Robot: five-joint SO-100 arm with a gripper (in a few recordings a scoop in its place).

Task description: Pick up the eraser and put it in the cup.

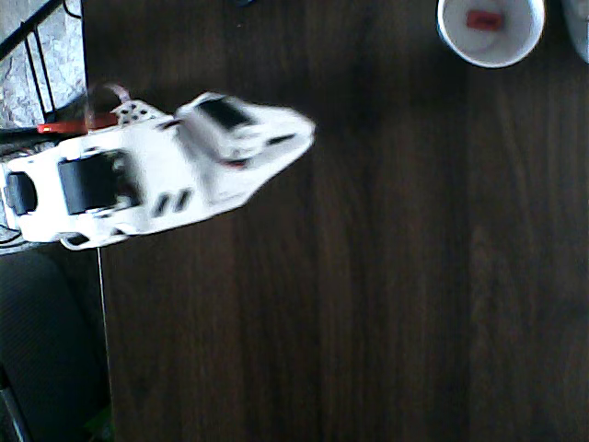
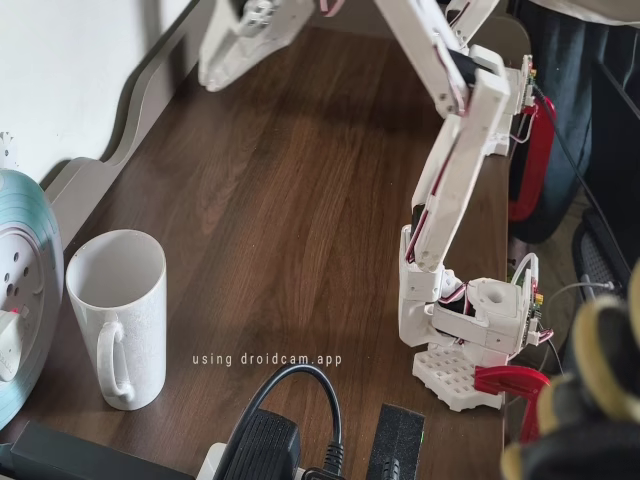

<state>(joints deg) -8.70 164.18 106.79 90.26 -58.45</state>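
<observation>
Small pink-red rectangular eraser [image 1: 483, 19] lies inside round white cup [image 1: 457, 44], well apart from white two-finger gripper [image 1: 293, 129]; jaw opening indiscernible.

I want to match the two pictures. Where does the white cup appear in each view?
Overhead view: the cup sits at the top edge, right of centre, with the eraser inside it.
Fixed view: the cup stands at lower left, handle toward the camera; its inside is hidden.
Shared landmark: the white robot arm on the dark wooden table.
</observation>
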